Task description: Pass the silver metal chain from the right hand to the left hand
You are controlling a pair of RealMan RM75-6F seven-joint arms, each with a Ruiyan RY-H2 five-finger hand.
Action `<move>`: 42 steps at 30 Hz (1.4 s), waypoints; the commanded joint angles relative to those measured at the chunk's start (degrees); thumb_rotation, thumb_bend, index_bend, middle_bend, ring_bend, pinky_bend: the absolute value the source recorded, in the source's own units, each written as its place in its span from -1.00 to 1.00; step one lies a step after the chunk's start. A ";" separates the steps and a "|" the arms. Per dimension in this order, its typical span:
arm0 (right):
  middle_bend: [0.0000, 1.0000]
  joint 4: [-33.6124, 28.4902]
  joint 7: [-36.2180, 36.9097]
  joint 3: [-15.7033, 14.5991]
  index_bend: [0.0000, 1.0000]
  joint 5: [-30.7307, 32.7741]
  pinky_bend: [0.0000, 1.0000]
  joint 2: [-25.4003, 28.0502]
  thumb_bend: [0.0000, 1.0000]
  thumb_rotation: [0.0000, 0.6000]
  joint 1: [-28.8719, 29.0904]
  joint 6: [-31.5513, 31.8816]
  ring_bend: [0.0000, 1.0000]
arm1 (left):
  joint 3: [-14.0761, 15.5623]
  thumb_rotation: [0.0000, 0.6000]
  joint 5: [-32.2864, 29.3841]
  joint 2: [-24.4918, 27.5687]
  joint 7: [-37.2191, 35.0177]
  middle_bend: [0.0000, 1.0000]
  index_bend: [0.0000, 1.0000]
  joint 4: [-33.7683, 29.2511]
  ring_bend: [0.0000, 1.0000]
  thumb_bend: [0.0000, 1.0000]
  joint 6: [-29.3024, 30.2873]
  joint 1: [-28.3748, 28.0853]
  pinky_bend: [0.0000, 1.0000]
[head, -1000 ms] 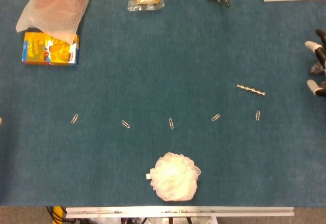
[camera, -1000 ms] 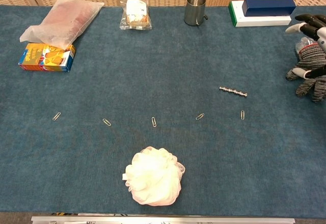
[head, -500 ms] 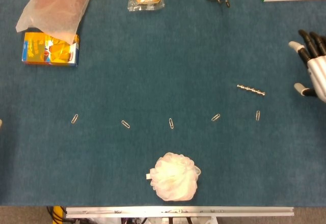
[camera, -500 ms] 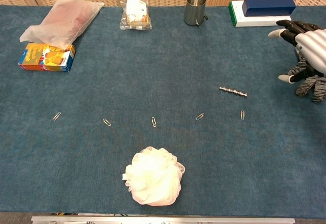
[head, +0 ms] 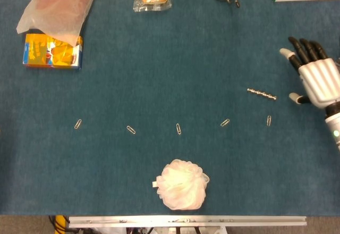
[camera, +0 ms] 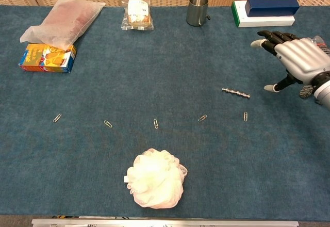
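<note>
The silver metal chain (head: 261, 93) (camera: 236, 92) lies stretched out on the blue cloth at the right, with nothing touching it. My right hand (head: 314, 77) (camera: 293, 55) hovers just right of the chain, fingers spread and extended, thumb pointing toward the chain, holding nothing. A small gap separates the thumb from the chain's end. My left hand shows in neither view.
Several paper clips (head: 225, 122) lie in a row across the cloth below the chain. A white bath pouf (head: 182, 184) sits near the front edge. At the back stand a metal cup (camera: 198, 2), a snack packet (camera: 137, 13), a plastic bag (camera: 61, 21), an orange box (camera: 47, 58) and a blue box (camera: 271, 5).
My right hand has moved in from the right edge toward the chain, its fingers spreading out flat. The chain has not moved.
</note>
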 commanded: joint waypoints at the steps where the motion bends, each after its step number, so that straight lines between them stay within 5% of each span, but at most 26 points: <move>1: -0.96 0.48 0.25 -0.25 -0.72 -0.24 -0.80 -0.70 -0.92 1.00 0.43 -0.31 -1.00 | 0.07 1.00 -0.03 -0.08 -0.27 -0.18 -0.23 0.22 -0.23 -0.69 0.02 0.14 0.15; 42: -1.00 7.90 -0.27 -2.09 -0.77 -0.45 -0.90 -7.62 -0.93 1.00 4.95 -5.03 -1.00 | 0.07 1.00 0.27 -0.84 -3.08 -0.14 -0.23 1.94 -0.23 -0.69 1.42 1.90 0.15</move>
